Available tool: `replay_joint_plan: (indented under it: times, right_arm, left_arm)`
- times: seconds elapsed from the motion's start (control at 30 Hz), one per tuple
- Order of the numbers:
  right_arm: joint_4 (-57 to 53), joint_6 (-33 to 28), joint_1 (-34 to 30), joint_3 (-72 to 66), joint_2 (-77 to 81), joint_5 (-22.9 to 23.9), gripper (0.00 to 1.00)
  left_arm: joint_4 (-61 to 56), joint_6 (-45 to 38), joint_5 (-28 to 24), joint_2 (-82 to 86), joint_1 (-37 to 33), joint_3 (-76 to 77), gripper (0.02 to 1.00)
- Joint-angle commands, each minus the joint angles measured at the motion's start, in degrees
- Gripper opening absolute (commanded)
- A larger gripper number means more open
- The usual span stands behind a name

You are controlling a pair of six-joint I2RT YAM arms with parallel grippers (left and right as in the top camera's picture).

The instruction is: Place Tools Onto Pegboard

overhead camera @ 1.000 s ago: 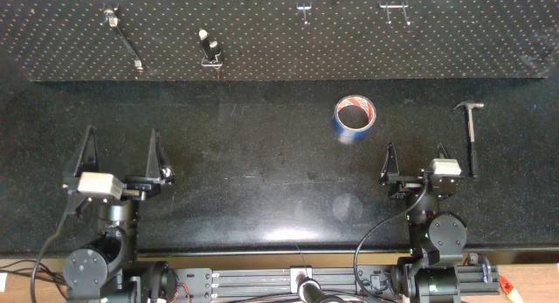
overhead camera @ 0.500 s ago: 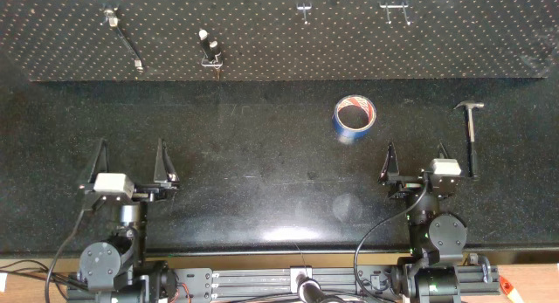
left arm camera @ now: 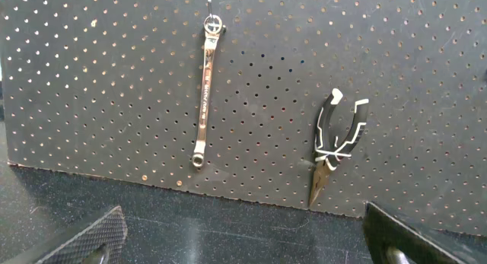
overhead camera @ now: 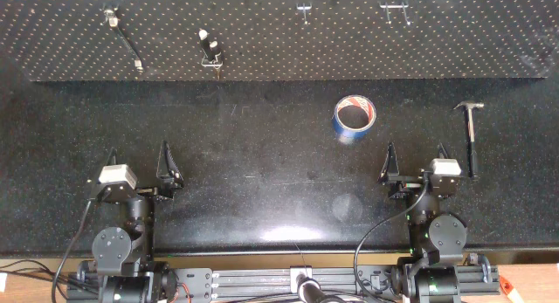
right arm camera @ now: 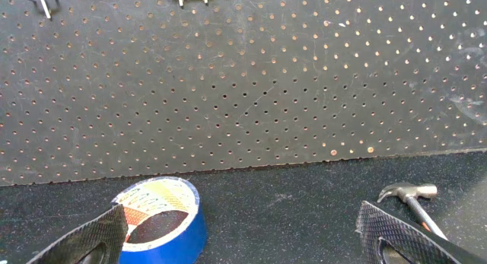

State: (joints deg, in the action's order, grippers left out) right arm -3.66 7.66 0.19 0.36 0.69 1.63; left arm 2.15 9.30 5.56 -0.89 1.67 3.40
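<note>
One pegboard (overhead camera: 279, 50). One wrench (left arm camera: 204, 89). One pliers (left arm camera: 335, 142). One tape roll (overhead camera: 355, 117). One hammer (overhead camera: 471, 137). Two hooks (overhead camera: 304, 10) (overhead camera: 395, 12). One bench (overhead camera: 262, 154).

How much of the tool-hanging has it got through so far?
About half. Done: the wrench and the pliers hang on the pegboard. In hand: nothing, both arms' jaws stand open and empty near their bases. Left: the tape roll and the hammer lie on the table, and two hooks on the board's right part are bare.
</note>
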Motion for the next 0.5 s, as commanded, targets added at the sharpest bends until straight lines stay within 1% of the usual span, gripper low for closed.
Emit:
replay_joint_plan:
  times: [0.03,0.2,0.3,0.5]
  right_arm:
    - [-0.3,-0.4,0.4,-0.1,-0.6,0.9,0.980]
    - [-0.3,-0.4,0.4,-0.1,-0.6,0.9,0.980]
    - [-0.3,-0.4,0.4,-0.1,-0.6,0.9,0.980]
    - [-0.3,-0.4,0.4,-0.1,-0.6,0.9,0.980]
  left_arm:
    - [0.9,-4.2,-3.0,0.7,0.3,-0.3,0.996]
    - [3.1,-5.3,-4.4,0.7,0.3,-0.3,0.998]
    - [4.2,-5.3,-7.3,0.7,-0.5,-0.3,0.996]
    - [7.8,-5.3,-7.6,0.7,-0.6,-0.3,0.996]
